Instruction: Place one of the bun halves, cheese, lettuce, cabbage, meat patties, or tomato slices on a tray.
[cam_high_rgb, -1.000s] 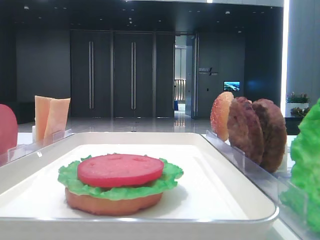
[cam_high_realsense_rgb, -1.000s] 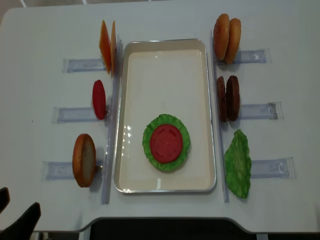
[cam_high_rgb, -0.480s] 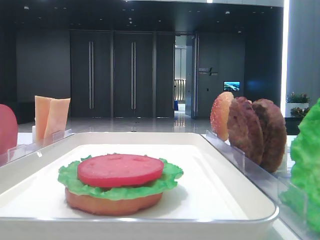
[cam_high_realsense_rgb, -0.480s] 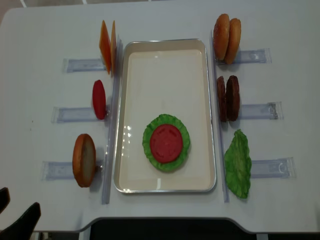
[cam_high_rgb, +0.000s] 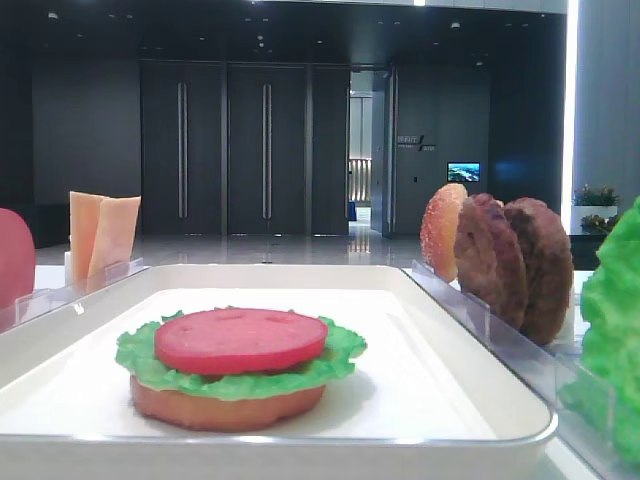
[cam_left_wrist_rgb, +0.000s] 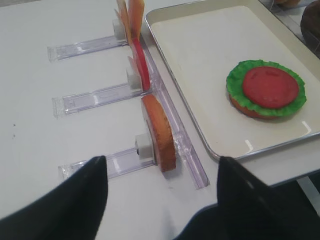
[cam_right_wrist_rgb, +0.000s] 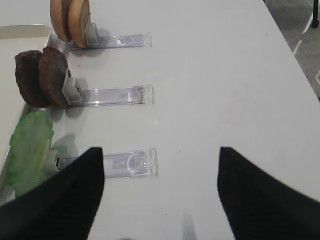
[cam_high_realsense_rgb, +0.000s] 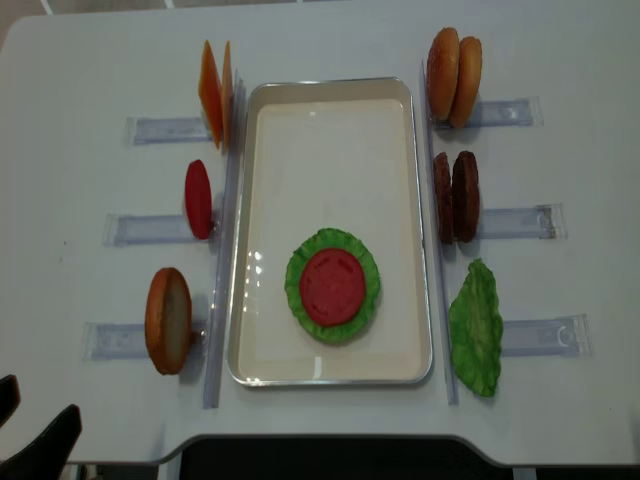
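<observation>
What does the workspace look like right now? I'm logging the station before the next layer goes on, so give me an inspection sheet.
Surface: white table, no spills seen.
Job's things: tray holds bun half, lettuce and tomato slice stacked; cheese, spare tomato slice, bun half, bun halves, meat patties and lettuce leaf stand in clear holders.
Clutter: nothing seen.
Grippers: left pincer open, empty; right pincer open, empty.
Cables: nothing seen.
Surroundings: dark hall, closed doors.

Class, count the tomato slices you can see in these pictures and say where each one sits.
2. One tomato slice lies flat on the lettuce in the tray; the other stands on edge in the holder left of the tray.
</observation>
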